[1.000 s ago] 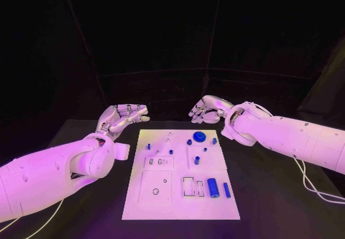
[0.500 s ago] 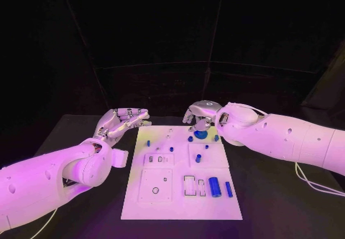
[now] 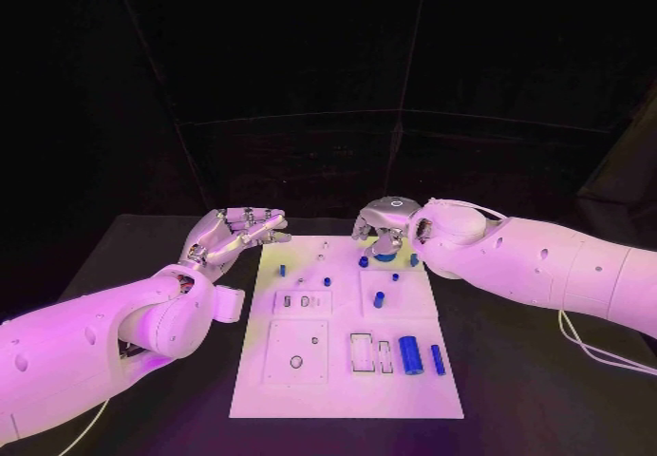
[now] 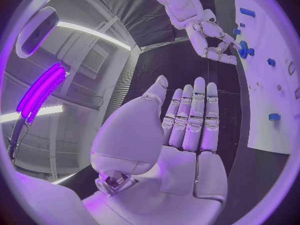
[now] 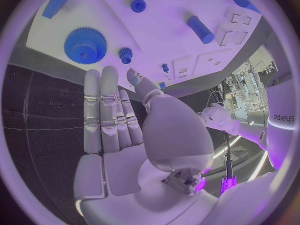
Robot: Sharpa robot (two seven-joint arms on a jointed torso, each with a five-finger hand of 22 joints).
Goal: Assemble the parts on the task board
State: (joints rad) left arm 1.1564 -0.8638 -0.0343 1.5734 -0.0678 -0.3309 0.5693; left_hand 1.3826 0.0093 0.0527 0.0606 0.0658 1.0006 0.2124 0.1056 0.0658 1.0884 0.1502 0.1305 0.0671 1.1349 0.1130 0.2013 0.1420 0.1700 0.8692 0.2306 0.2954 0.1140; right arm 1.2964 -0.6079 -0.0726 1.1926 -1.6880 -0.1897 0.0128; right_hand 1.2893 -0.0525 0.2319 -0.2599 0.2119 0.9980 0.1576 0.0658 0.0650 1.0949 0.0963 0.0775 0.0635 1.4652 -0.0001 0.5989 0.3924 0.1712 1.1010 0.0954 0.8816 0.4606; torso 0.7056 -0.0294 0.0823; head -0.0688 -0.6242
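Parts lie scattered across the task board (image 3: 281, 380), the white plate at the centre of the desk (image 3: 534, 380) in the head view. Toward the lower right of the frame a fat blue cylinder (image 3: 408, 355) lies on its side beside a slimmer peg (image 3: 437, 358). At the top edge of the board sits the big blue gear (image 5: 85, 45), with a small gear (image 5: 126, 54) just beside it.

My right hand (image 3: 384, 223) hovers over that gear, its fingers (image 5: 109, 110) extended side by side and holding nothing. My left hand (image 3: 235, 231) hangs off the upper left corner of the board, palm showing, its fingers (image 4: 194, 120) straight and together, also holding nothing.

I judge the next move to be a grasp on the big gear, and the risk lies in its neighbours. The small gear stands so close that a finger coming down wide could knock it or carry it along. The gear is flat and low, so fingers closing too high may slip over its teeth and skate it across the plate toward the blue block (image 5: 55, 4) nearby. The arm hides most of the gear from the head view, so I cannot tell there how well I am lined up.
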